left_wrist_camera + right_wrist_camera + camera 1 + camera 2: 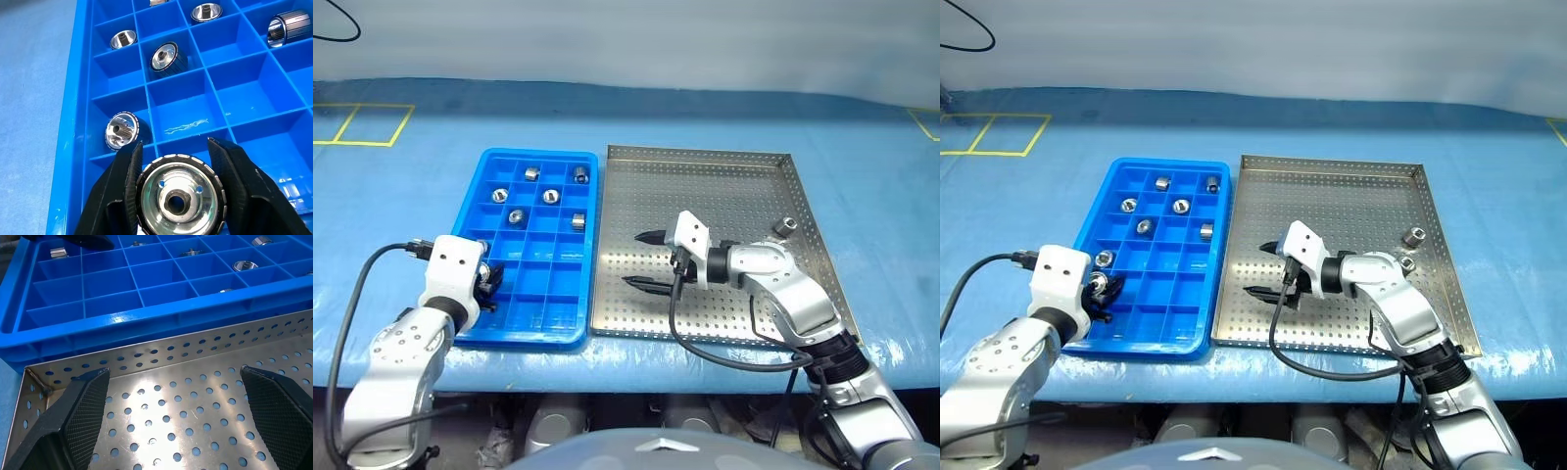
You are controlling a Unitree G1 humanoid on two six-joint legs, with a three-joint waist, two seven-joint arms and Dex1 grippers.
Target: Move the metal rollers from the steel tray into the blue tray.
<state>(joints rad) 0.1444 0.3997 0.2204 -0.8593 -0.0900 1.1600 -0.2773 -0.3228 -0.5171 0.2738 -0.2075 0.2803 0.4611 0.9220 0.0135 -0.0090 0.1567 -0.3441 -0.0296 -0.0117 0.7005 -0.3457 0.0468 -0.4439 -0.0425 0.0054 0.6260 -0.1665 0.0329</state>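
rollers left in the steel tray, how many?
2. One roller lies by the steel tray's right rim, the other just nearer the robot, beside the right arm. The arm may hide more.

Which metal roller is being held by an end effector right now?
The metal roller clamped in the left end effector over the blue tray; the other rollers lie loose.

Blue tray point(470, 338) lies left of steel tray point(705, 186).

Steel tray point(705, 186) far half open; blue tray point(570, 294) near cells mostly free.
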